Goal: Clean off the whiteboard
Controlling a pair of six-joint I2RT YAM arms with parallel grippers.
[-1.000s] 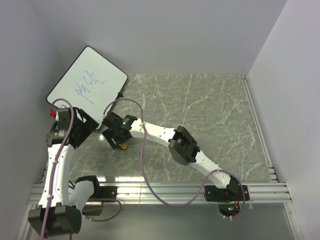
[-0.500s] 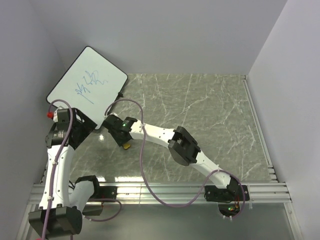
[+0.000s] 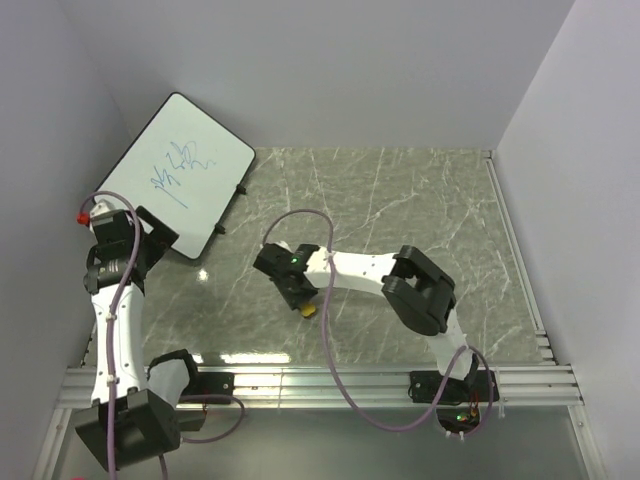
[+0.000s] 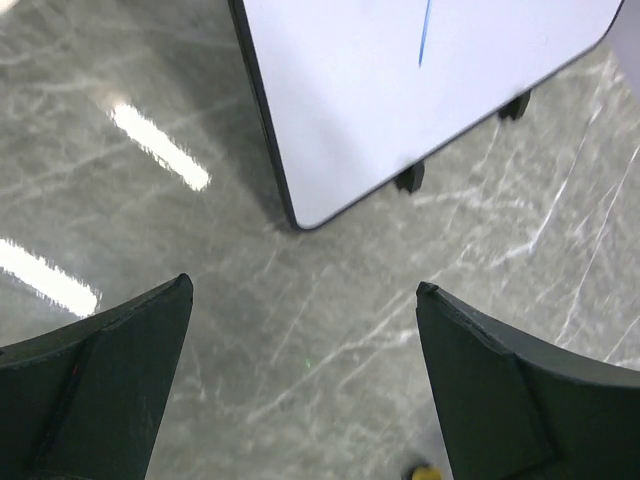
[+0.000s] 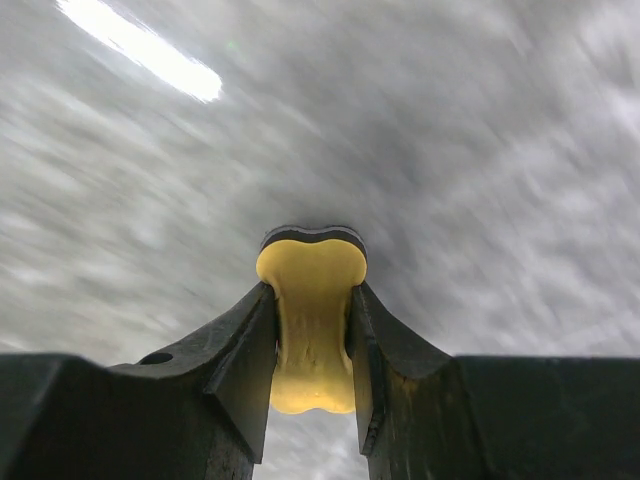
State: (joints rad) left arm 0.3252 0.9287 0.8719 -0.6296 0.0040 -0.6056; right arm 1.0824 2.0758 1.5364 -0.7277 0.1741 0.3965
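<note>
Right gripper (image 5: 311, 292) pinching one yellow eraser (image 5: 311, 345), left gripper (image 4: 304, 292) spread, one whiteboard (image 3: 205, 195) bearing blue scribbles (image 3: 177, 166).

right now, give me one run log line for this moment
large white black-rimmed whiteboard: blue scribbles unerased | right gripper: shut on small yellow bone-shaped eraser, away from whiteboard | left gripper: open, empty

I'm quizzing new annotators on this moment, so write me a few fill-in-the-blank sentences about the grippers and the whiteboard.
1. The right gripper is shut on a ____ eraser.
2. The scribbles on the whiteboard are ____ in colour.
3. The left gripper is ____, with nothing between its fingers.

Missing words: yellow; blue; open.
</note>
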